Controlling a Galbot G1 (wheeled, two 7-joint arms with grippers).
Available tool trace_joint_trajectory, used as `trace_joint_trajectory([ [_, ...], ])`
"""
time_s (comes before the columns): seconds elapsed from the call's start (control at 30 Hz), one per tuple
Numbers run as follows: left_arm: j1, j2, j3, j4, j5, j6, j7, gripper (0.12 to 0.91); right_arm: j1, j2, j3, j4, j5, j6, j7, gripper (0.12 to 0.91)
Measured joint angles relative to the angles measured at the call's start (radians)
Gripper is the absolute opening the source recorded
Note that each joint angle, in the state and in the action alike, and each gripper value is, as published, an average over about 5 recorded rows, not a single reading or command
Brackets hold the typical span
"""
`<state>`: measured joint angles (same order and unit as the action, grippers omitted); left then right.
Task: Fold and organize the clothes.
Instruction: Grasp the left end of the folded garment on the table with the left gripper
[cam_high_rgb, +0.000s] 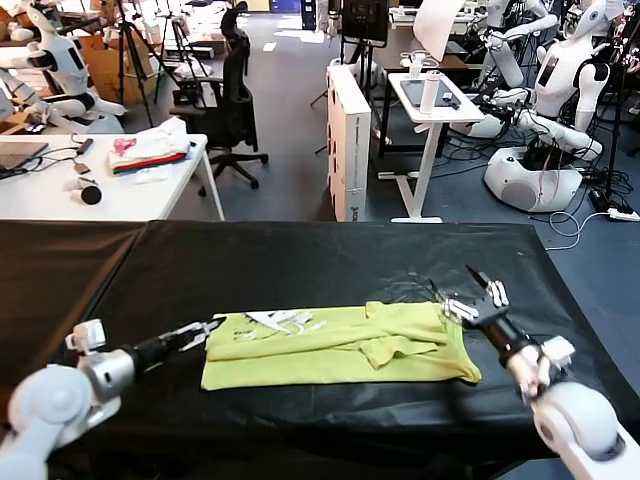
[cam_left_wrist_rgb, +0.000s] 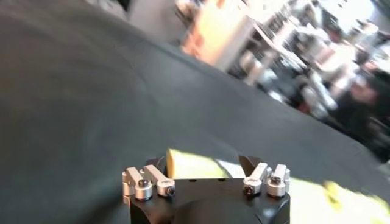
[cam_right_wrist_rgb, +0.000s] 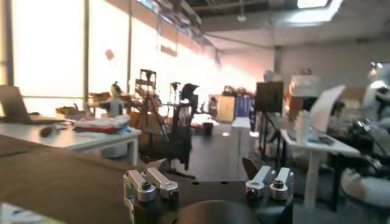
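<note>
The lime yellow-green T-shirt (cam_high_rgb: 340, 350) lies folded into a long band across the black-covered table (cam_high_rgb: 300, 260), with its white print (cam_high_rgb: 280, 320) showing near the left end. My left gripper (cam_high_rgb: 203, 331) is low at the shirt's left edge, jaws apart. In the left wrist view the shirt's edge (cam_left_wrist_rgb: 192, 167) lies between the spread fingers of the left gripper (cam_left_wrist_rgb: 203, 163). My right gripper (cam_high_rgb: 472, 295) is open and empty, raised high near the shirt's right end. The right wrist view shows the right gripper (cam_right_wrist_rgb: 204, 167) facing the room, with no cloth in it.
Behind the table stand a white desk (cam_high_rgb: 60, 190) with a multicoloured stack of folded garments (cam_high_rgb: 150, 152), a black office chair (cam_high_rgb: 235, 100), a white box (cam_high_rgb: 348, 140) and a white standing desk (cam_high_rgb: 430, 100). Other robots stand at the back right.
</note>
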<state>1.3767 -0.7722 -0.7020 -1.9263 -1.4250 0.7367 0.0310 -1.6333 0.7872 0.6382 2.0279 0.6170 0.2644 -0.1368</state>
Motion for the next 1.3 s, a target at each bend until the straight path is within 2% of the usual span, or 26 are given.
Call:
trace_joint_trajectory([
  [0.1, 0.003, 0.049, 0.001, 0.045, 0.011, 0.000, 0.081, 0.907, -0.067, 0.014, 0.042, 0.016, -0.002, 0.019, 0.002, 0.907],
  [0.2, 0.009, 0.071, 0.013, 0.076, 0.039, 0.000, 0.142, 0.907, -0.106, 0.019, 0.070, 0.024, -0.002, 0.027, 0.004, 0.907],
  [0.33, 0.024, 0.080, 0.030, 0.091, 0.065, 0.000, 0.179, 0.907, -0.128, 0.022, 0.085, 0.025, -0.001, 0.033, 0.006, 0.907],
  [0.7, 0.032, 0.048, 0.054, 0.093, 0.105, 0.000, 0.186, 0.907, -0.147, 0.030, 0.091, 0.030, -0.004, 0.031, 0.007, 0.907],
  [1.3, 0.027, -0.022, 0.080, 0.081, 0.134, -0.003, 0.177, 0.907, -0.150, 0.039, 0.083, 0.045, -0.006, 0.017, 0.007, 0.907],
])
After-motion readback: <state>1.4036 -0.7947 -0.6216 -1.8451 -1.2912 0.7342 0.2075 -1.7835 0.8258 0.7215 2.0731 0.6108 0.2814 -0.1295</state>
